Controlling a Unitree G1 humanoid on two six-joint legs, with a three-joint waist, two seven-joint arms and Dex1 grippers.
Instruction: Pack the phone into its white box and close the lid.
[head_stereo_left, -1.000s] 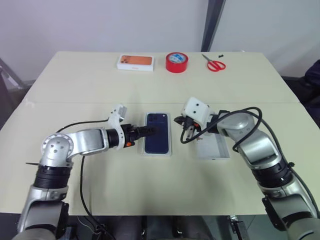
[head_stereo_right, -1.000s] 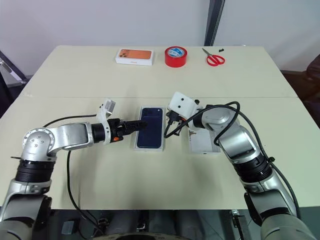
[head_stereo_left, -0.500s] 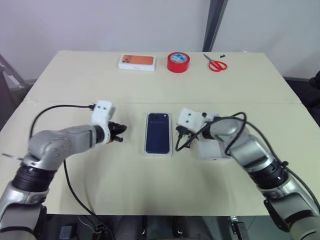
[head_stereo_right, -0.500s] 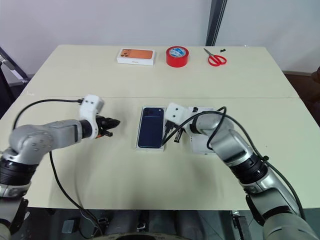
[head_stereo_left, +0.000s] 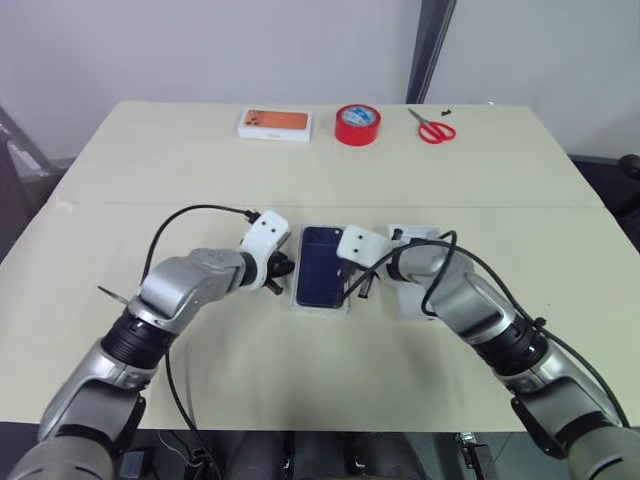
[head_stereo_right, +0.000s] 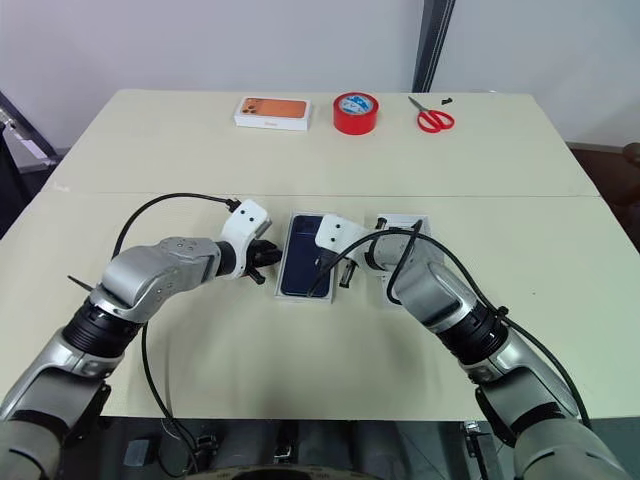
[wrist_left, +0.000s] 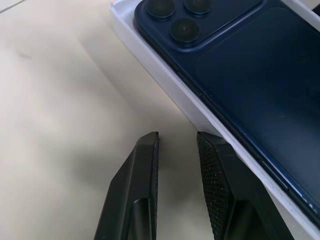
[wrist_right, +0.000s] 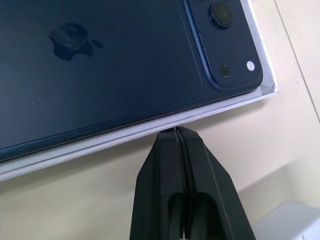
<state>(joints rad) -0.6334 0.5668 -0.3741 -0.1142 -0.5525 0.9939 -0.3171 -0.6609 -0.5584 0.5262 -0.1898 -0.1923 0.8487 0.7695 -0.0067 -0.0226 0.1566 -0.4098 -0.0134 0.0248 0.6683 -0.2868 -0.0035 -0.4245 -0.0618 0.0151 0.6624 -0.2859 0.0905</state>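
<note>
One phone (boxed), two grippers, one lid

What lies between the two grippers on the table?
The white box with the phone in it lies between the left gripper and the right gripper, as the eye views show.

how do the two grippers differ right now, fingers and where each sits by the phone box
The left gripper has a narrow gap between its fingers; the right gripper has its fingers pressed together. The left gripper sits at the left long edge of the white box; the right gripper sits at its right long edge. Both point down at the table beside the box, which holds the phone lying back up, and neither holds anything.
</note>
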